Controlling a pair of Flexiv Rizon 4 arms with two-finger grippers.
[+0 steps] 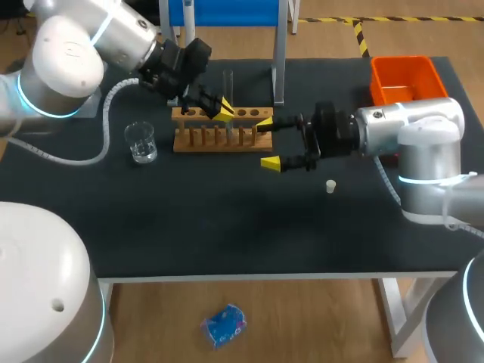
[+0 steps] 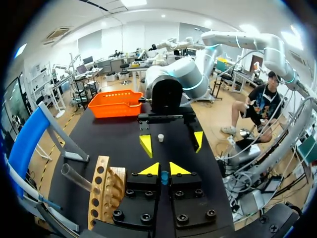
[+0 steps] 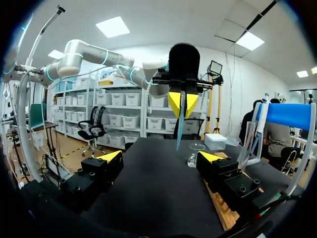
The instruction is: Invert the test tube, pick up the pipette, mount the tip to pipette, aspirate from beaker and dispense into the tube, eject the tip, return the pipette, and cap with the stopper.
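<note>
My left gripper (image 1: 223,110) hovers over the wooden rack (image 1: 219,138), shut on a slim blue pipette tip (image 3: 179,133) that points down. In the left wrist view the blue tip (image 2: 164,176) shows between the yellow tips of that gripper (image 2: 164,169). A clear test tube (image 1: 228,87) stands upright in the rack's back row. The glass beaker (image 1: 141,142) sits to the rack's left. My right gripper (image 1: 268,142) stands open at the rack's right end, nothing between its fingers. A small white stopper (image 1: 330,186) lies on the mat beside the right arm.
An orange bin (image 1: 404,76) sits at the table's back right corner. A metal stand with a blue panel (image 1: 227,11) rises behind the rack, one leg (image 1: 278,76) close to the test tube. Dark mat (image 1: 227,227) stretches toward the front edge.
</note>
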